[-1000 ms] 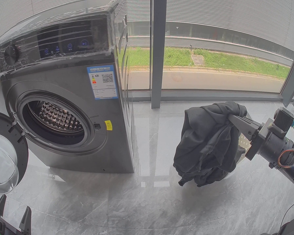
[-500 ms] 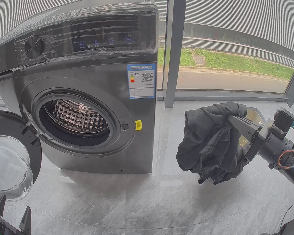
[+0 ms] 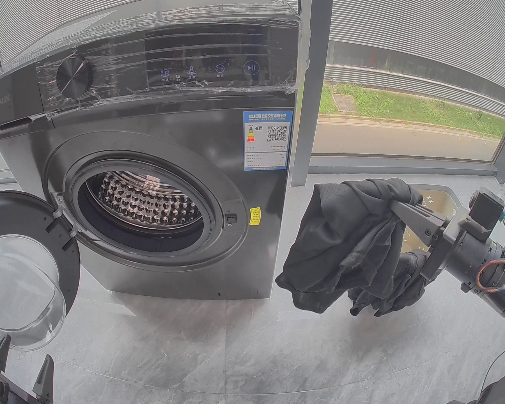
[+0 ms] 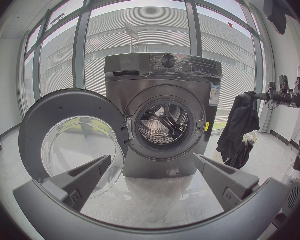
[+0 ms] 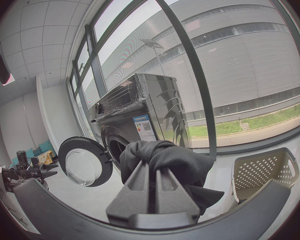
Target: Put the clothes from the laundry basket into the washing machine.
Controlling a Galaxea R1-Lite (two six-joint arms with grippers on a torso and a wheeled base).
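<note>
Grey steel washing machine stands against the window, its round door swung fully open toward the robot's left, so the drum mouth is bare and unobstructed. Off to the robot's right of the cabinet a dark garment hangs in the air, clear of the floor, well apart from the opening. It is bunched at the top and trails downward, so its long axis runs roughly vertical. From the left wrist view its top sits about level with the upper drum, and its tail drops below the door ring. Behind it sits the pale laundry basket on the floor.

The right hand is pressed together on the top fold of the cloth, fingers pinching it from the side. The left hand is low in front of the open door, spread wide and holding nothing.

From the right hand the drum lies to the robot's left and a little forward. I'd judge the carry must sweep that way across the machine's front, with the drooping tail lifted enough to clear the lower lip.
</note>
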